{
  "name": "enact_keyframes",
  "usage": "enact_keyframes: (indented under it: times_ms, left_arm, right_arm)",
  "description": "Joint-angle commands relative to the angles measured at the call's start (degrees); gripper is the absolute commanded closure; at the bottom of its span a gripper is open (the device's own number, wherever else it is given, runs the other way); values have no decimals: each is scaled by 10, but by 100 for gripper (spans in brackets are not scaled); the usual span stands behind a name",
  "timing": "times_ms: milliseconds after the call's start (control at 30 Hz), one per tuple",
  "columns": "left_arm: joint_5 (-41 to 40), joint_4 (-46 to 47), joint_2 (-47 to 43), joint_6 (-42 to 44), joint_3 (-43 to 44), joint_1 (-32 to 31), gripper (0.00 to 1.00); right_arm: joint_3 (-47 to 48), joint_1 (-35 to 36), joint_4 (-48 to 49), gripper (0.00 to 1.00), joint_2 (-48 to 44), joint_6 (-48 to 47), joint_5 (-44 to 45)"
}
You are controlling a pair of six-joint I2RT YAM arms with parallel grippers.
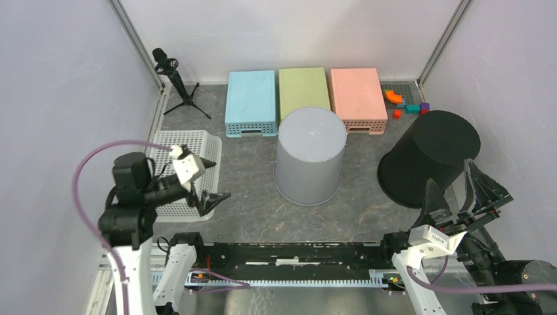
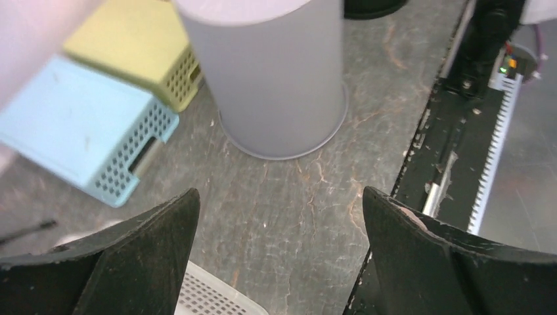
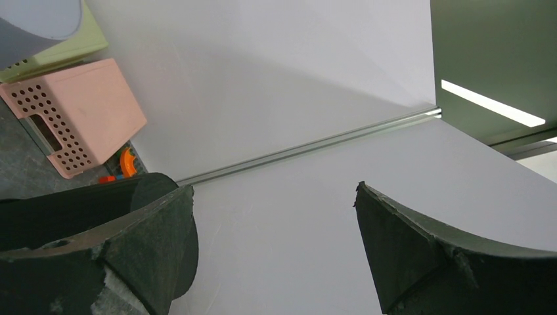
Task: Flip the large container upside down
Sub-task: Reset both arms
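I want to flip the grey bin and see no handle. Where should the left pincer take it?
Probably the flared bottom rim, from the near left, where the open left pincer faces it. The grey bin stands mouth down, its top closed, and its smooth wall looks too wide to span.

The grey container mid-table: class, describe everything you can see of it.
The grey container is a plain, smooth, plastic-looking round tub, tapering slightly. It stands upside down: closed flat base on top, wider rim flat on the table. It sits mid-table, just in front of the green crate; whether they touch is unclear. Nothing grips it.
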Motion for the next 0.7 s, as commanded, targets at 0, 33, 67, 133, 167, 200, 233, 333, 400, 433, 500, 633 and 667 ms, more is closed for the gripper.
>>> enact_keyframes:
  times_ms: [0,33,67,133,167,200,233,333,400,433,500,633,667]
  left_arm:
    - [109,-197,-21,148,125,3,0]
    - [119,-231,-30,169,147,3,0]
    - [128,-261,-39,189,169,3,0]
    - [141,-307,-50,219,197,3,0]
    - [145,-324,-52,233,207,3,0]
    - [148,-337,-55,240,213,3,0]
    - [151,-339,-58,237,216,3,0]
    - [157,-339,-64,235,216,4,0]
    - [160,-339,-67,237,212,4,0]
    - [161,-339,-69,237,211,5,0]
    - [164,-339,-70,237,209,5,0]
    - [168,-339,-76,238,206,4,0]
    - [168,-339,-76,238,205,5,0]
  right_arm:
    - [36,-6,-24,2,-2,25,-43]
    - [40,-7,-32,2,-2,27,-49]
    - [46,-9,-37,2,-1,32,-58]
    - [52,-12,-45,2,0,38,-69]
    - [54,-13,-47,2,-1,41,-74]
    - [55,-13,-49,2,-1,44,-79]
    - [56,-15,-52,2,-1,47,-83]
    - [63,-18,-61,2,-2,60,-105]
    - [72,-20,-67,2,-1,73,-119]
    - [78,-21,-70,2,0,81,-128]
    - [84,-23,-74,2,-2,98,-145]
    - [98,-27,-87,2,-3,124,-176]
    - [102,-28,-93,2,-1,124,-183]
